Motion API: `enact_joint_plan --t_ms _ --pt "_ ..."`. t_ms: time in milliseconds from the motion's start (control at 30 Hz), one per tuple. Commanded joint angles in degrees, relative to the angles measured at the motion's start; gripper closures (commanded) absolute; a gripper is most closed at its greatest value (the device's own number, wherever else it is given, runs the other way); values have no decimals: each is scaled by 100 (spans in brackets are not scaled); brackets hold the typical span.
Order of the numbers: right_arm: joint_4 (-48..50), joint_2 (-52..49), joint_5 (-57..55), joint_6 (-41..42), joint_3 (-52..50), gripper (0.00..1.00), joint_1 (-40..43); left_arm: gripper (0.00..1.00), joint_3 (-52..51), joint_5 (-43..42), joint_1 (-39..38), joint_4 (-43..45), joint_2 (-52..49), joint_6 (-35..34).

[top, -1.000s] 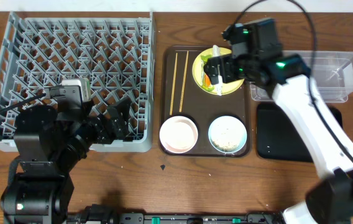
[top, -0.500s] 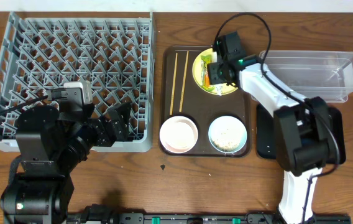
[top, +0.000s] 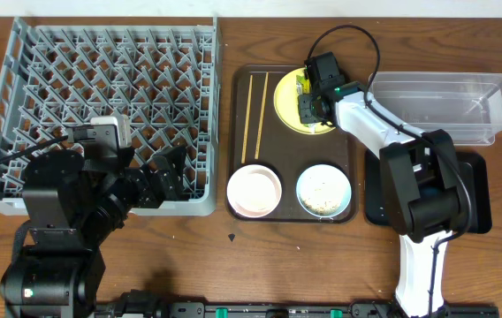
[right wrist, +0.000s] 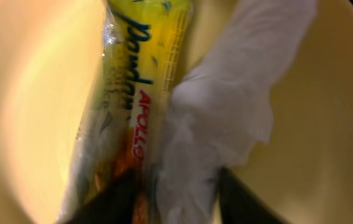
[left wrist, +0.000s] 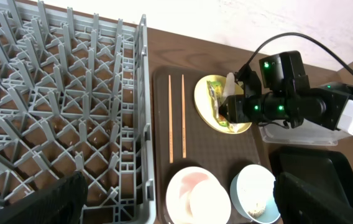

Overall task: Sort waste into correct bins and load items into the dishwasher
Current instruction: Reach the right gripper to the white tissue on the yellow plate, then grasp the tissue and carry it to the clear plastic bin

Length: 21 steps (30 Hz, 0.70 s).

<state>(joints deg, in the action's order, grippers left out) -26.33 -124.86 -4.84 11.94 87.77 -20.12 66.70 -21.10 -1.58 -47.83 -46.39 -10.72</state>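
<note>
While the right gripper [top: 308, 104] hung low over the round yellow plate [top: 285, 108] at the far end of the dark brown serving tray [top: 273, 150], its jaws stood part-open. The wrist view showed them straddling the near end of the crumpled white paper strip [right wrist: 226, 93]. Nothing was clamped yet, as far as I could tell. The yellow-green-orange wrapper packet [right wrist: 127, 74] lay on the plate touching the paper, with its orange end close against one finger [right wrist: 111, 199].

Step in hand, I judged, was picking one piece of waste off the plate. To do it well, the jaws should centre on the paper alone and nudge away from the wrapper. They should go down until the tips nearly met the plate, close fully, then lift straight up. A grab of both pieces would mix the sorting, and a drag sideways could tip the plate.

The clear plastic rectangular tub [top: 445, 97] sat just beside the tray on the right, with the glossy black tray [top: 375, 190] in front of it.

Thin wooden chopsticks [top: 251, 115], the white bowl [top: 254, 191] and the light blue bowl [top: 324, 190] with crumbs lay untouched on the serving tray.

The left gripper [top: 170, 170] was spread wide and held nothing, parked over the near edge of the big grey plastic dish rack [top: 101, 79].
</note>
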Motion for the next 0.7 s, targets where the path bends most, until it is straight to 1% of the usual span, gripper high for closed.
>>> enact_joint_plan --t_ms 0,67,300,333,400,433,533,667 --pt "-17 352 -90 26 68 52 66 4 146 -94 22 -13 4 -11" --pt "-20 424 -94 24 68 54 66 4 146 -94 22 -13 4 -11" --pt "26 610 -114 22 68 56 81 3 146 -94 24 -11 4 -11" --pt "26 625 -116 24 70 60 96 4 146 -94 22 -13 4 -11" --pt "42 623 -125 28 68 71 160 4 146 -94 22 -13 4 -11" --pt "42 601 -146 37 66 73 190 4 146 -94 22 -11 4 -11" --pt "48 474 -310 138 61 73 293 4 146 -94 22 -13 4 -11" --pt "151 278 -306 177 61 68 387 4 146 -94 22 -13 4 -11"
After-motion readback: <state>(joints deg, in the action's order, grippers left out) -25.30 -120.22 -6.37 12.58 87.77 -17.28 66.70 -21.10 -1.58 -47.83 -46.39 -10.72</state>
